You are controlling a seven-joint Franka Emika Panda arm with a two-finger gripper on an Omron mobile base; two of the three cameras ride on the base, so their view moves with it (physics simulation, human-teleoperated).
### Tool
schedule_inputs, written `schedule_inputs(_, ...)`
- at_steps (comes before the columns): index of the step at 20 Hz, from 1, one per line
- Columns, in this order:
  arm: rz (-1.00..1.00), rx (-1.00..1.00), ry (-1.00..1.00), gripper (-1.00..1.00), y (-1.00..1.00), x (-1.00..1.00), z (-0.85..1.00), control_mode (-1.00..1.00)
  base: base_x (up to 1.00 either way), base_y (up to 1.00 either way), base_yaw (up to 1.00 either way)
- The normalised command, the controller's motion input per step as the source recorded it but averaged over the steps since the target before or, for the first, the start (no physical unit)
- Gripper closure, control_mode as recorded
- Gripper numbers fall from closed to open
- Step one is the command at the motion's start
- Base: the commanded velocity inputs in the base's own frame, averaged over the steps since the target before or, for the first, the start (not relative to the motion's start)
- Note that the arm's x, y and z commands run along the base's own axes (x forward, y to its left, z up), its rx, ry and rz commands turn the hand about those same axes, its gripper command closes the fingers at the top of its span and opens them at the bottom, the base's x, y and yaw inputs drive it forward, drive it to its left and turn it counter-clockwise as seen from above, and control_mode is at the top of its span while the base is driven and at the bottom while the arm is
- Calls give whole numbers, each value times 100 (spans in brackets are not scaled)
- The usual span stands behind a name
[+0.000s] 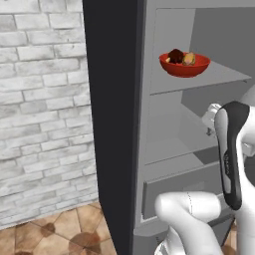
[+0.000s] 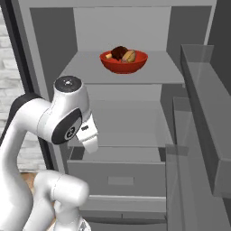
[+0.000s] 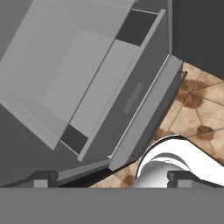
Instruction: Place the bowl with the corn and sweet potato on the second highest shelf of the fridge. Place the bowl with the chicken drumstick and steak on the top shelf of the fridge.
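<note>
A red bowl [image 1: 185,65] [image 2: 123,62] sits on the top shelf [image 1: 226,77] [image 2: 81,72] of the open fridge [image 1: 114,124]. In it lie the tan chicken drumstick [image 2: 129,56] and the dark steak [image 2: 119,52]. The second highest shelf [image 2: 131,126] [image 1: 167,147] below it is bare. The bowl with the corn and sweet potato is out of view. My gripper [image 3: 113,178] is open, its fingertips [image 3: 41,178] wide apart with nothing held. It hangs in front of the fridge's lower part and looks down at the drawer [image 3: 127,100].
The fridge door [image 2: 203,103] with its narrow rails stands open on the right. A grey drawer [image 2: 117,180] closes off the fridge's bottom. A white brick wall [image 1: 45,99] is to the left, and brown floor tiles [image 1: 60,234] [image 3: 197,109] lie below.
</note>
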Motion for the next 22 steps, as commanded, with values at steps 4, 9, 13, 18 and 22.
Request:
schedule_inputs(4,5,-21,27,-100,21,20,-40,-100,0,0,0)
schedule_inputs(9,0,-2,1,-100,1,3,-2,-100,0,0,0)
schedule_inputs(13,0,0,0,-100,3,-19,0,100,-13,5,0)
schedule_inputs(18,0,0,0,-100,0,0,0,100,-57,36,3)
schedule_inputs(22,0,0,0,-100,0,0,0,100,-16,77,-3)
